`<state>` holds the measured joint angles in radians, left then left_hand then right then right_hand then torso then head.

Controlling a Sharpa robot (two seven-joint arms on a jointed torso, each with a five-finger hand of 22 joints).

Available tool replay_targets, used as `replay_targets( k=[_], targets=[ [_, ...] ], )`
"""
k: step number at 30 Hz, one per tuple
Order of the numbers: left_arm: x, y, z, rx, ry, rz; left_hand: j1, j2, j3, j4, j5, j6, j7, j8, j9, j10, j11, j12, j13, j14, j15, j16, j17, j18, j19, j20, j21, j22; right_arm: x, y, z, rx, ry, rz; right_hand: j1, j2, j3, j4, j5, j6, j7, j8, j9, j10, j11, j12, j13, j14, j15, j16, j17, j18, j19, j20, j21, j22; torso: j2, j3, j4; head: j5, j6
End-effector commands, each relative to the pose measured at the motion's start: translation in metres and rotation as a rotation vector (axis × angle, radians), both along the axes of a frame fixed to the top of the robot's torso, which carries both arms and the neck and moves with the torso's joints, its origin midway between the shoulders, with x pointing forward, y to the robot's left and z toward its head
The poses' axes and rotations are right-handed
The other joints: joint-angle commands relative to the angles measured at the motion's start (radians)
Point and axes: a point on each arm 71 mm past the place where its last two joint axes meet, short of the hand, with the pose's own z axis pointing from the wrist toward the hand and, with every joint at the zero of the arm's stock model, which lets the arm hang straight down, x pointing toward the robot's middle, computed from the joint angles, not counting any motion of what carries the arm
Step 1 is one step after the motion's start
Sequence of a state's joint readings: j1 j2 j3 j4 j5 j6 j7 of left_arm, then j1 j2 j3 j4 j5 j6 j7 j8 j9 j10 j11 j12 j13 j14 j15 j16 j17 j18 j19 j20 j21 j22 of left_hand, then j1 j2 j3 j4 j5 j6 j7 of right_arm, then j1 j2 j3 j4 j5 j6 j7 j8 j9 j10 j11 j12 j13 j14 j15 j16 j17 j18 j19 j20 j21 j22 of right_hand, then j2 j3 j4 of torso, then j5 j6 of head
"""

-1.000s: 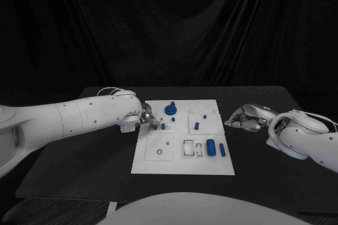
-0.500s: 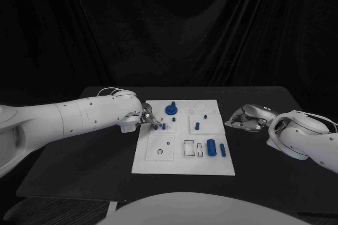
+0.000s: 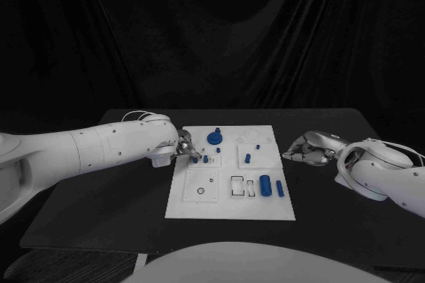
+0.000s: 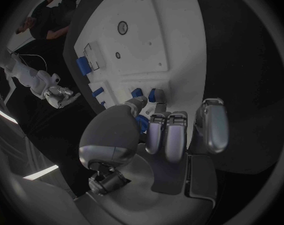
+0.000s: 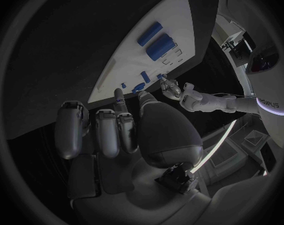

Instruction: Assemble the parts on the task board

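Bench (image 3: 106,203) first, black and broad, carrying the white task board (image 3: 228,206) square in front of us, which we take to be placed there so both arms reach it evenly. Our left arm comes in over the board's near-left edge, and the left hand (image 3: 184,149) sits low at that edge with its fingertips (image 4: 156,96) closed around a small blue peg (image 3: 194,160); we judge it is seating that peg next to another blue peg (image 3: 206,159) just beside it. Our right hand (image 3: 306,149) hovers off the board's right edge above the bench, fingers curled in with nothing in them, likely parked clear until its side is needed. Other parts sit on the board: a round blue knob (image 3: 214,137) toward the far side, and a thick blue cylinder (image 3: 265,185) with a thinner blue rod (image 3: 279,188) beside it near the right. The head view gives the layout but hides the pinch behind the wrist; the left wrist view shows the fingertips meeting at the two pegs. The right wrist view shows the curled fingers (image 5: 108,132) holding nothing.
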<state>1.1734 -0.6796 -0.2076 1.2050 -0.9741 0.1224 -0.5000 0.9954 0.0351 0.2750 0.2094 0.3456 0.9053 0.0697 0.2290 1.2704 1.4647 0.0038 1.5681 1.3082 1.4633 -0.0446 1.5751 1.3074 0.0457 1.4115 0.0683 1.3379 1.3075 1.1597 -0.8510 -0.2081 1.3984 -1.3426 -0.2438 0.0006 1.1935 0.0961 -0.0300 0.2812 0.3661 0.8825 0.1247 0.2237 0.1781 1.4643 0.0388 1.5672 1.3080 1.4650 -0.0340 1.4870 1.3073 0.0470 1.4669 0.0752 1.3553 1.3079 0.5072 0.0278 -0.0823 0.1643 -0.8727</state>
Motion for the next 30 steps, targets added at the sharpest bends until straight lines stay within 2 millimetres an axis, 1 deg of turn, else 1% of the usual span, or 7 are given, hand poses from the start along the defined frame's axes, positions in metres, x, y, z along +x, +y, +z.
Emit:
replay_targets(
  k=[1,10,15,28,30],
  targets=[
    [-0.0028,-0.0032,-0.006,-0.027,-0.005,-0.004,0.007,0.0,0.001,-0.004,0.003,-0.003,0.001,-0.001,0.0,0.106,0.0,0.003,0.263,0.108,0.003,-0.004,0.263,0.014,-0.002,0.003,-0.004,0.185,-0.0004,-0.0009,-0.0019,-0.011,0.01,-0.011,0.009,0.001,0.006,-0.001,0.005,-0.002,-0.004,-0.002,0.0,0.106,0.002,0.004,0.263,0.072,0.002,-0.007,0.101,0.007,0.008,0.001,-0.004,0.187,0.0,0.0,-0.0008,0.001,0.0],
    [-0.0007,-0.0023,-0.0057,-0.034,-0.019,0.0,0.008,-0.003,-0.002,-0.003,0.003,0.0,0.0,0.001,0.001,0.106,0.0,0.003,0.263,0.108,0.003,-0.004,0.263,0.014,-0.004,0.003,-0.006,0.184,-0.0005,-0.0004,-0.0022,-0.011,0.012,-0.011,0.009,0.001,0.006,-0.001,0.005,-0.002,-0.004,-0.002,0.0,0.106,0.002,0.004,0.263,0.072,0.002,-0.007,0.101,0.007,0.008,0.001,-0.004,0.187,0.001,-0.0001,-0.0003,0.001,0.0],
    [0.0003,-0.0023,-0.0056,-0.037,-0.024,0.001,0.012,-0.008,-0.008,-0.003,-0.024,0.001,0.0,0.004,0.003,0.106,0.0,0.003,0.263,0.108,0.003,-0.004,0.263,0.015,-0.005,0.003,-0.007,0.184,-0.0006,-0.0002,-0.0024,-0.011,0.013,-0.01,0.01,0.002,0.007,-0.001,0.006,-0.001,-0.004,-0.002,0.0,0.106,0.001,0.004,0.263,0.072,0.002,-0.007,0.1,0.008,0.008,0.001,-0.005,0.186,0.001,-0.0002,0.0004,0.001,0.0],
    [0.0017,-0.0023,-0.0054,-0.042,-0.033,0.002,0.029,-0.011,-0.006,-0.013,-0.022,-0.01,0.0,-0.001,0.003,0.106,0.0,0.003,0.263,0.108,0.003,-0.004,0.263,0.015,-0.005,0.002,-0.009,0.183,-0.001,-0.0005,-0.0027,-0.011,0.013,-0.011,0.01,0.002,0.007,-0.001,0.006,-0.001,-0.004,-0.002,0.0,0.106,0.001,0.004,0.263,0.072,0.002,-0.007,0.1,0.008,0.008,0.001,-0.005,0.186,0.0,-0.0004,-0.0005,0.001,0.0],
    [0.0015,-0.0016,-0.0053,-0.041,-0.033,0.005,0.028,-0.012,-0.008,-0.012,-0.027,-0.009,0.001,0.0,0.003,0.106,0.0,0.003,0.263,0.108,0.003,-0.004,0.263,0.015,-0.005,0.002,-0.008,0.184,-0.001,-0.0006,-0.0027,-0.011,0.013,-0.012,0.01,0.002,0.007,-0.001,0.006,-0.001,-0.004,-0.002,0.0,0.106,0.001,0.004,0.263,0.072,0.002,-0.007,0.1,0.008,0.008,0.001,-0.005,0.186,0.0,-0.0003,-0.0003,0.0,0.0]
  ],
)
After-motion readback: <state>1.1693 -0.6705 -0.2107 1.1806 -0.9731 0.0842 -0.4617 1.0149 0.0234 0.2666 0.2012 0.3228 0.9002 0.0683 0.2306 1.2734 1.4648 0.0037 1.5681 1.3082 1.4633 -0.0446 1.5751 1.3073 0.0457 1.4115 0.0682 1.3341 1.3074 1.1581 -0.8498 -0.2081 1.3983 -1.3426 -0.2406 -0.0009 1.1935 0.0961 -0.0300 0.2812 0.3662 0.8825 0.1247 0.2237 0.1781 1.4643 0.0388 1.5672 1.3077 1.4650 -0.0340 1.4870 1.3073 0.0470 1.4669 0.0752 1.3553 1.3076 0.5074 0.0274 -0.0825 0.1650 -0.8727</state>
